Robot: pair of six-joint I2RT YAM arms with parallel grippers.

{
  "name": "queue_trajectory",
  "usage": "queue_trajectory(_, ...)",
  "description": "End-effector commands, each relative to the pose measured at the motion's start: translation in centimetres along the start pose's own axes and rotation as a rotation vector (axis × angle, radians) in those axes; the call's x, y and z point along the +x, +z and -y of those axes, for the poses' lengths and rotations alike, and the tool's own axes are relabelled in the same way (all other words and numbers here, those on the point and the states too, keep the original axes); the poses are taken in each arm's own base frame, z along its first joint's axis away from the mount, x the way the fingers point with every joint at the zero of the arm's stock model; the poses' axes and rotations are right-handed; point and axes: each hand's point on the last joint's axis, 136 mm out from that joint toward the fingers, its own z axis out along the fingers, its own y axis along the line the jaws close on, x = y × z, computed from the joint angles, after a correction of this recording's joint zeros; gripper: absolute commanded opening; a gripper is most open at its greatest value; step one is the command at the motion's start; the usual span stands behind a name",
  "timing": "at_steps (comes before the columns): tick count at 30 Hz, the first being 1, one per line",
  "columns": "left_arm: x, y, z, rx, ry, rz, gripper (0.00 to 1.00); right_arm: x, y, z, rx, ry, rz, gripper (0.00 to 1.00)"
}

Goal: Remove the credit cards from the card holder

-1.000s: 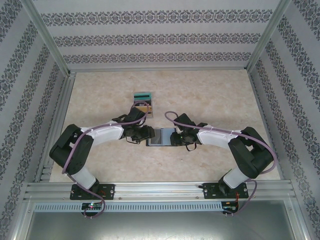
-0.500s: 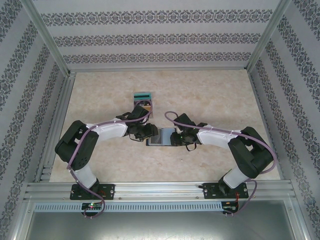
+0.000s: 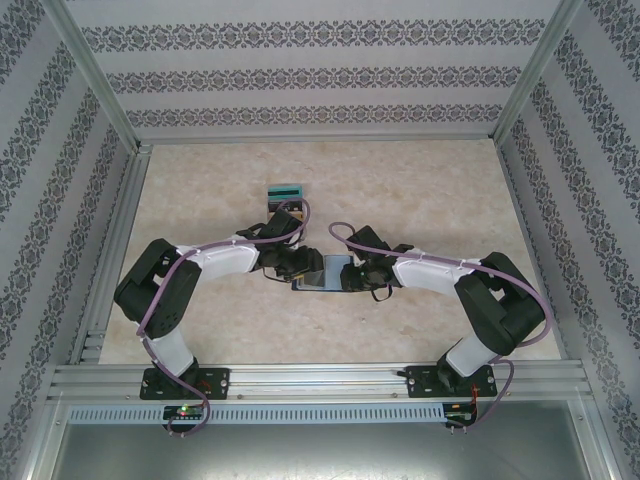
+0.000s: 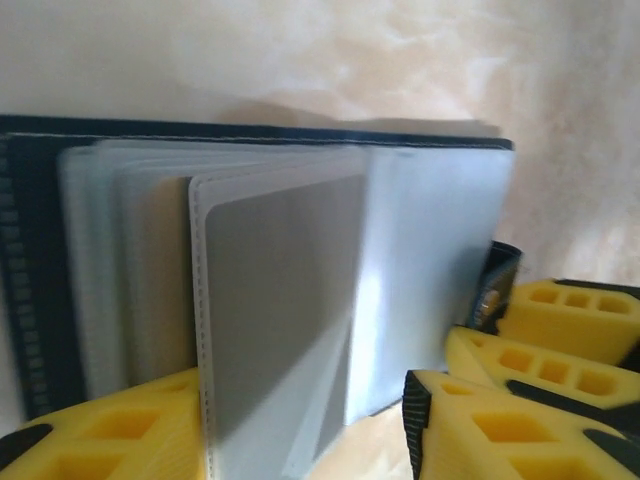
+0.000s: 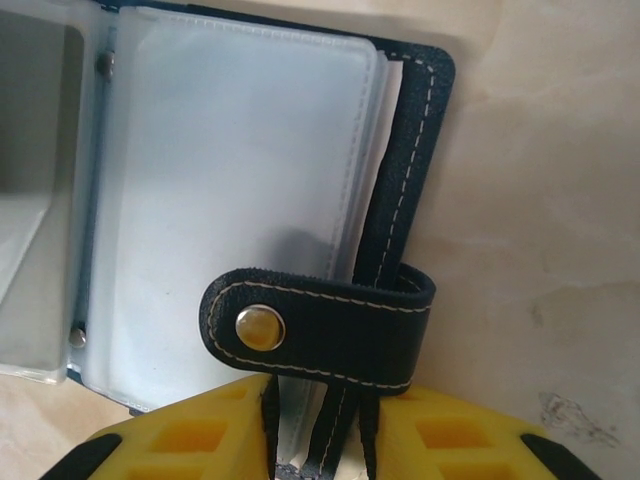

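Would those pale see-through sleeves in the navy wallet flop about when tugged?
Probably floppy: the pale clear plastic sleeves fan apart, one curling away from the stack. Likely slippery, as they look glossy. They shouldn't scatter; metal rivets seem to bind them.

Operator: Colour of card holder (image 5: 420, 200)?
Technician: Navy, pale stitching; brass snap (image 5: 259, 327); translucent grey sleeves (image 5: 240, 160).
Operator: And table (image 3: 420, 190), walls (image 3: 320, 70), box (image 3: 285, 190)?
Technician: Beige marbled; white with grey ornamental stripes; tan, teal top.

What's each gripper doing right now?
Left gripper: open around a clear sleeve.
Right gripper: closed on the wallet edge.
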Motion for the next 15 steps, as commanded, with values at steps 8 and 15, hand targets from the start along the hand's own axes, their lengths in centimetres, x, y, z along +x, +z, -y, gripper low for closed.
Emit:
queue_trajectory(8,-0.1,-0.9,5.5,0.158,0.132,0.009,0.54,0.1,0.6,0.0,-0.001,0.02,0.01,0.34)
queue_trajectory(15,0.8,0.7,7.9,0.204,0.176,-0.054,0.54,-0.8,-1.4,1.4,-0.036,0.119,0.098,0.39)
